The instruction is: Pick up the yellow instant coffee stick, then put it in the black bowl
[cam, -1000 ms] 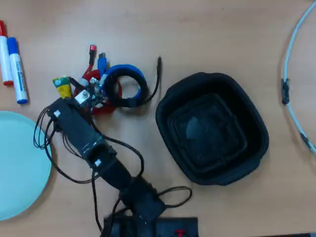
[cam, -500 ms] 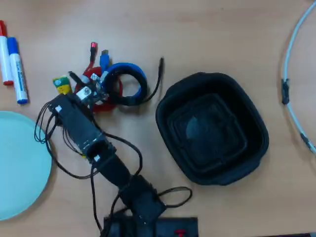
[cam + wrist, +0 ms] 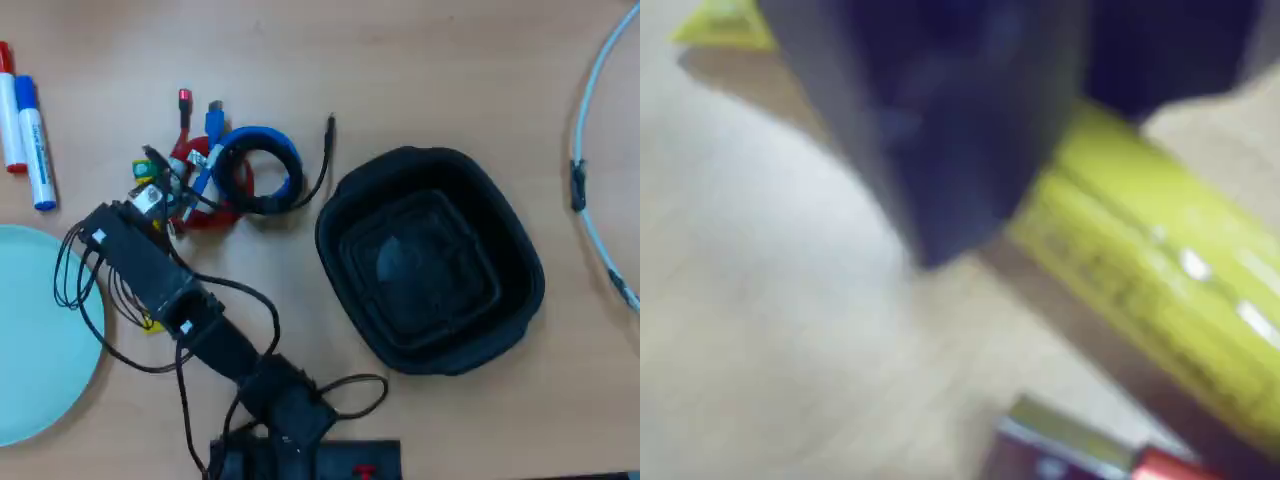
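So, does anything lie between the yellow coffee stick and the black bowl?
Nothing visible does. The yellow coffee stick lies mostly under the arm; bare table runs to the black bowl. The coiled cables sit aside.

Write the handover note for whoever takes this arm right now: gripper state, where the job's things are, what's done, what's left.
Gripper: down at the table beside the tangle of red and blue cables; whether open or shut cannot be told, as the wrist view is blurred.
Long flat yellow coffee stick: lying on the wooden table right at the dark jaw in the wrist view; mostly hidden under the arm from overhead.
Large matte black rounded-square bowl: empty, to the right of the arm in the overhead view.
Done: approach to the stick.
Left: confirm grasp, lift, carry to the bowl, release.
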{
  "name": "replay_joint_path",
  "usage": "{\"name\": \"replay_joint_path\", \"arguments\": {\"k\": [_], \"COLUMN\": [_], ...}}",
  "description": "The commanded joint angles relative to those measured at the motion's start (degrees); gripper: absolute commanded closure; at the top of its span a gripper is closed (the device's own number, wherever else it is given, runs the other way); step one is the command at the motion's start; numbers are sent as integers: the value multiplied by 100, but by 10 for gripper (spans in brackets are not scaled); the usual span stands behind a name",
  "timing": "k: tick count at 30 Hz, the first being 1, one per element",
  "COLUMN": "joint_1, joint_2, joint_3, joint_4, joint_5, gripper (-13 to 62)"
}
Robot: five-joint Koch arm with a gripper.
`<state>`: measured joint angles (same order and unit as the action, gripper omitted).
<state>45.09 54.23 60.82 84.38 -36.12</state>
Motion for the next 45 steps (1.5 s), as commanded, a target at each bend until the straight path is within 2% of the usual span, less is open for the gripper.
{"name": "replay_joint_path", "arguments": {"k": [1,23,45], "joint_1": [0,-220,-844], "joint_2": [53,193,2689], "joint_3": [-281,-352,-448], "joint_4": [141,633,1239], "joint_5": [70,62,53], "gripper": [559,562,563]}}
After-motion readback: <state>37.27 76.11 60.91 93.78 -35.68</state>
